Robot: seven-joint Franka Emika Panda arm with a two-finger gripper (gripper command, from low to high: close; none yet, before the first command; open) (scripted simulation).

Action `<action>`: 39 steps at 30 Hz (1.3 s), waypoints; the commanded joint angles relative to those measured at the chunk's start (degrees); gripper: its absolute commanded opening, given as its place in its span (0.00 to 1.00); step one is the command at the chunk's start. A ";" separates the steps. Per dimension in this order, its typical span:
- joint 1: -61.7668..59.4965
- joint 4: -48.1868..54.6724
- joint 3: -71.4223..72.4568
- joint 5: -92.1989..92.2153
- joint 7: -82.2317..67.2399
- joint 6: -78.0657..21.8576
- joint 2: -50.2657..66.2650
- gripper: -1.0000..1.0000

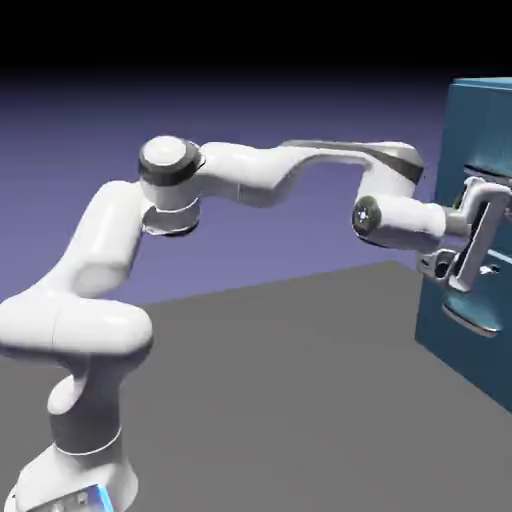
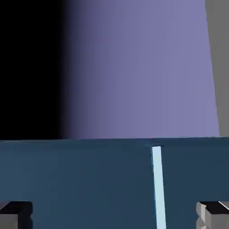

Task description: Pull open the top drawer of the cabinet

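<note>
Tool (image 1: 488,235) at the top drawer (image 1: 482,130) of the cabinet (image 1: 470,340).
Arm (image 1: 250,180) reaches level across the grey counter (image 1: 300,400) to the teal cabinet at the exterior view's right edge. In the hand view the fingertips (image 2: 15,210) stand wide apart at the bottom corners, gripping nothing, with teal front between them and a pale vertical strip (image 2: 157,188), likely the seam under the top drawer, nearer one finger.

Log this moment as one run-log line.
phase: approach | pincer: open, at the cabinet front | top drawer: seam under it between the fingertips, off-centre, handle not gripped | drawer opening: cannot tell
</note>
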 commanded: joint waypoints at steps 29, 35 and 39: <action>14.68 -10.34 -10.68 9.79 -2.11 -5.88 5.70 0.00; 24.90 -22.79 -15.71 8.99 -3.93 -8.87 5.68 0.00; 32.23 -31.10 -19.63 7.79 -4.57 -10.40 6.40 0.00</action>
